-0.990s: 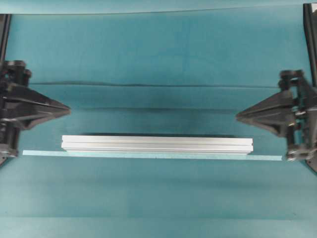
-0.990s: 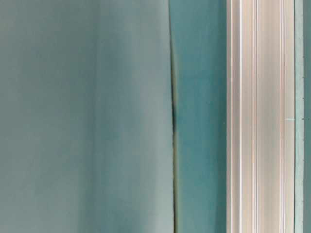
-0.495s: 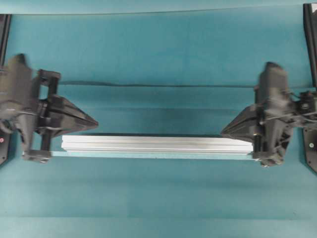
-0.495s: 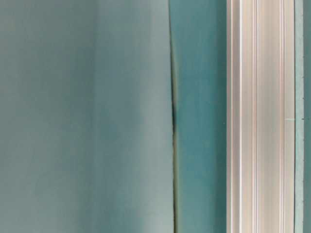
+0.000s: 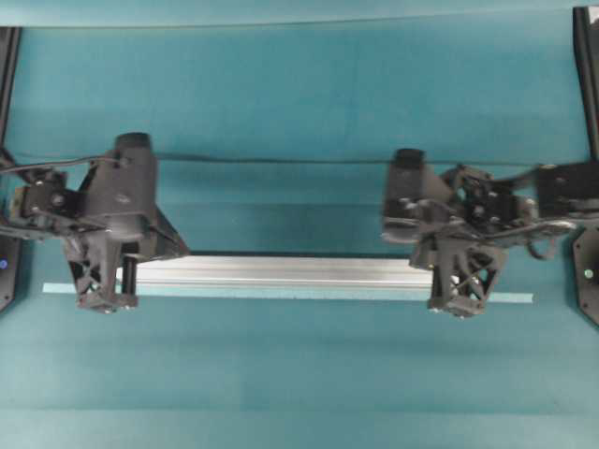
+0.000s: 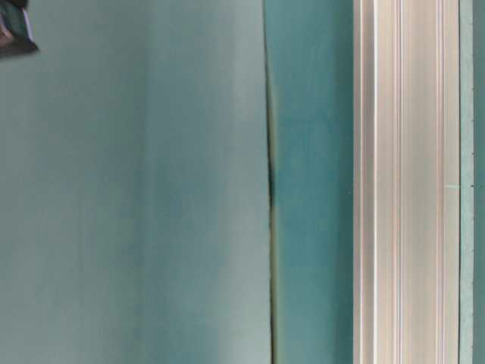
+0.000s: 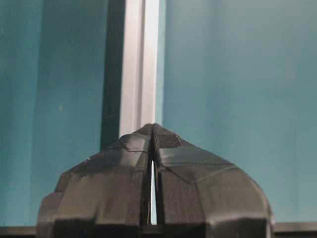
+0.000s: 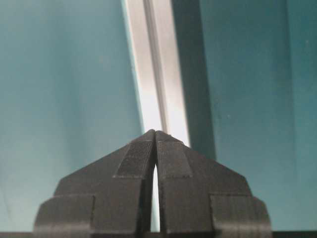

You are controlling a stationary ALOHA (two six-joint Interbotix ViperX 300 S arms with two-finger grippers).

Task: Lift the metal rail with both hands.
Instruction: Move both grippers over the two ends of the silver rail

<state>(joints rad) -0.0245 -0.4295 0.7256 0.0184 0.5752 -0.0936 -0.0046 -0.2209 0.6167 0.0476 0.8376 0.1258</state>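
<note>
Beneath both closed claws, the metal rail [image 5: 281,271] ends lie hidden.

Silver all along the metal rail [image 5: 281,271], bright and pale, with darker lengthwise groove lines striping it from just beside the left gripper [image 5: 105,297] across to the right gripper [image 5: 457,301]. Both grippers are black, and an open lattice pattern shows through the brackets beside their fingers. Under everything, a teal cloth [image 5: 299,94], deeper in tone right behind the rail where shadow falls. A thin pale mint tape line [image 5: 281,295] runs along the front of the rail. In the left wrist view, matte black pads [image 7: 171,141] carry a fine woven texture; the rail ahead of them glows white-silver.
</note>
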